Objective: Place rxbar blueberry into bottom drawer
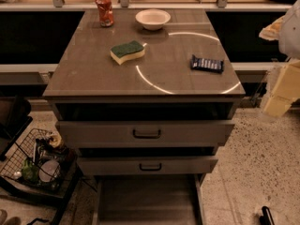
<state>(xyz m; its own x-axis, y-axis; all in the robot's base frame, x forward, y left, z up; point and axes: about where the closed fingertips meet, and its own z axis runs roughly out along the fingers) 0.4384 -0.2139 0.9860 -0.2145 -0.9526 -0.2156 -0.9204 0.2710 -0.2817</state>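
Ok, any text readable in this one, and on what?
None can be read.
rxbar blueberry: pale lettering on its wrapper, too blurred.
red can: markings too blurred.
gripper, at the right edge of the view: no text seen.

Speckled terrazzo floor (255,156), grey-brown desk (84,69) with a ring of reflected light (147,82), wire basket (28,158) lower left, gripper (280,96) at right edge.

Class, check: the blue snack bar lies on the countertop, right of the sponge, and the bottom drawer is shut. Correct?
No: the camera view shows the bottom drawer pulled open. The rxbar blueberry lies right of the sponge on the countertop; the gripper hangs beyond its right edge.
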